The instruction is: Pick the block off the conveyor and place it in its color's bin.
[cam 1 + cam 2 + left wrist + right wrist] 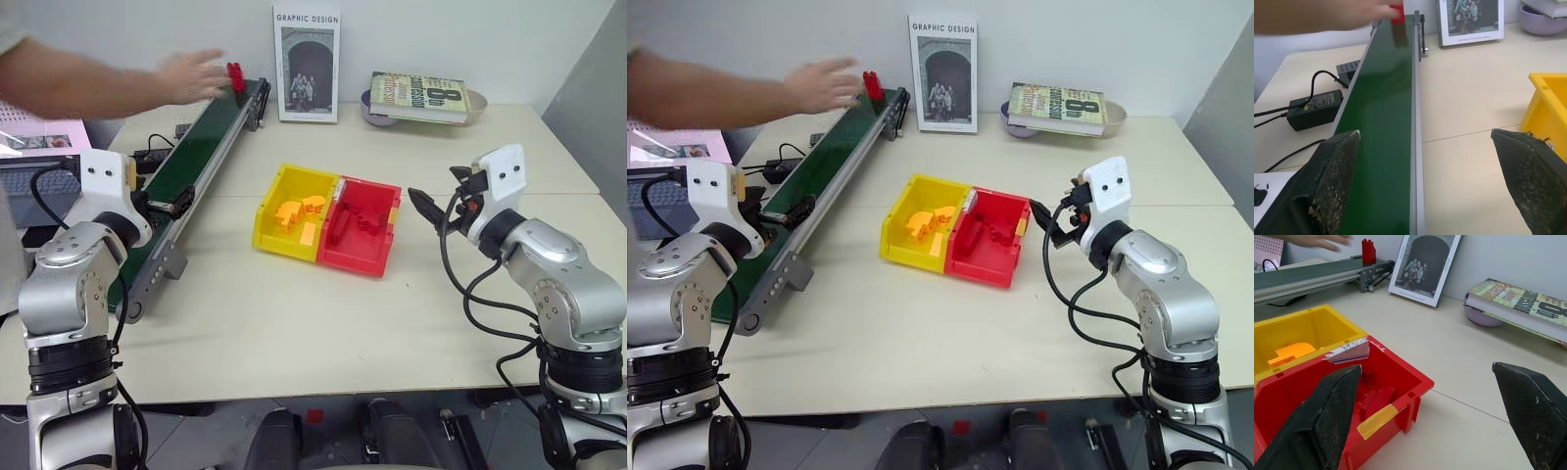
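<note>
A person's hand (196, 76) reaches in over the far end of the conveyor (201, 164), just beside the red block (235, 76), which stands upright on the belt there. The left end effector (1425, 181) is held level over the near stretch of the belt, fingers spread wide and grasping nothing. The right end effector (1435, 416) points level across the surface (294, 323) toward the red bin (361, 227), also released and empty. That bin sits joined to the yellow bin (292, 211), well apart from the block.
</note>
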